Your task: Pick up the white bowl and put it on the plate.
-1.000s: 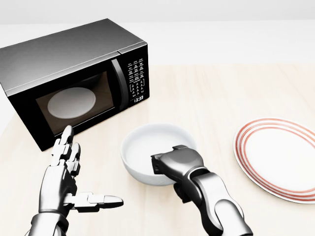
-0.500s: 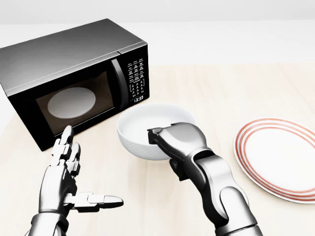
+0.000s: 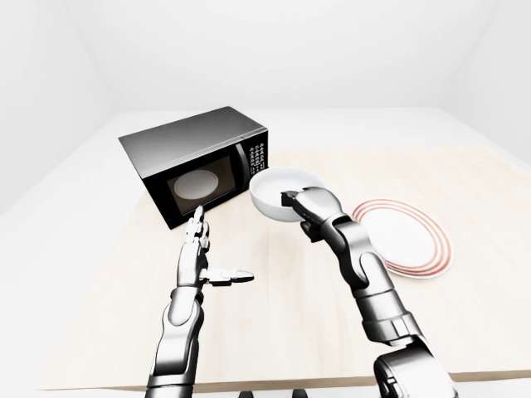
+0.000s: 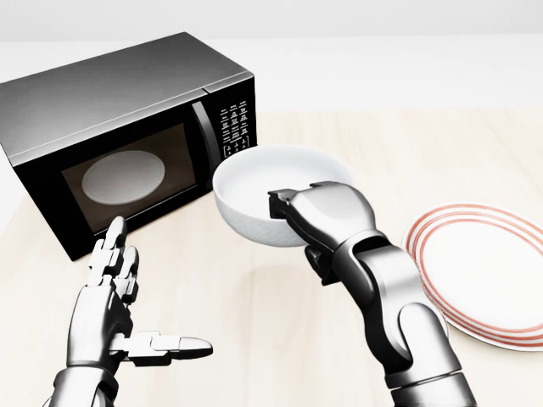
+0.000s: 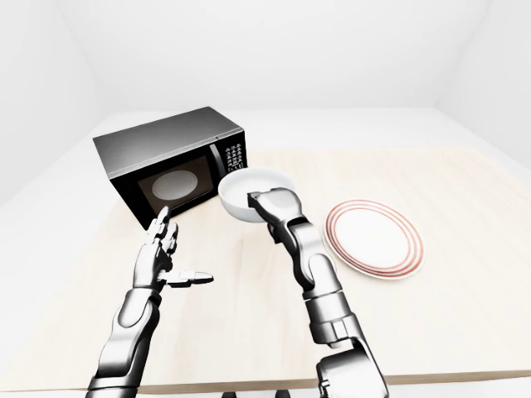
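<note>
Your right hand grips the white bowl by its near rim, holding it in the air above the wooden table, between the black microwave and the red-ringed plate. Your left hand hovers, fingers spread, holding nothing.

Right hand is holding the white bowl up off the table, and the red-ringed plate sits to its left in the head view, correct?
Not quite. The head view shows the right hand holding the round white bowl aloft, but the red-ringed white plate lies to its right.
</note>
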Available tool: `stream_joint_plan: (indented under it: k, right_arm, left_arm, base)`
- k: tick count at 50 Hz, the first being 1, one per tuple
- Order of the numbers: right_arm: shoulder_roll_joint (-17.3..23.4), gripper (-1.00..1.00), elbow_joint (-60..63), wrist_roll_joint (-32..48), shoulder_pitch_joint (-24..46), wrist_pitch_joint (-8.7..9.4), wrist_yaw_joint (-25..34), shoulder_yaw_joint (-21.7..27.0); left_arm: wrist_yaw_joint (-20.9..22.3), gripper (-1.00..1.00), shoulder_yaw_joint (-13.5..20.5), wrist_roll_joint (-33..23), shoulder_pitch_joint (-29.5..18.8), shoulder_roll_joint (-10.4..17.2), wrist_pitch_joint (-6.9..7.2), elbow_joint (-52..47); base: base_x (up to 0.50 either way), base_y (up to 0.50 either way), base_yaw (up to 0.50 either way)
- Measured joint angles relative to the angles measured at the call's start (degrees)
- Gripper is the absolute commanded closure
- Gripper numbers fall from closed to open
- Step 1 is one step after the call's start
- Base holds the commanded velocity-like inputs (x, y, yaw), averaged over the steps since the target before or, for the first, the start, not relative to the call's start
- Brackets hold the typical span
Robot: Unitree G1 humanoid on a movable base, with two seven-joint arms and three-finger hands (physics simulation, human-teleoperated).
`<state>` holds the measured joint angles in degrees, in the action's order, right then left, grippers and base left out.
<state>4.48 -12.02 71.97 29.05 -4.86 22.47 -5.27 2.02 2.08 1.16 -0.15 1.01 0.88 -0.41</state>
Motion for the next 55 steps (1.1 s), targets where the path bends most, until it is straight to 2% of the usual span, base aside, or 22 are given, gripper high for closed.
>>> stream_joint_plan:
  k: [39,55]
  right_arm:
    - [8.9,1.0,-1.7,-4.4,2.8,2.47,0.9,6.2]
    - [14.7,1.0,-8.6,-5.3,2.9,2.65,-4.8,9.2]
  left_arm:
    - [0.0,-1.0,0.0,0.0,0.0,0.0,0.0,0.0]
    - [0.0,-1.0,0.0,0.0,0.0,0.0,0.0,0.0]
  base:
    - [0.0,0.0,0.0]
    - [0.0,0.0,0.0]
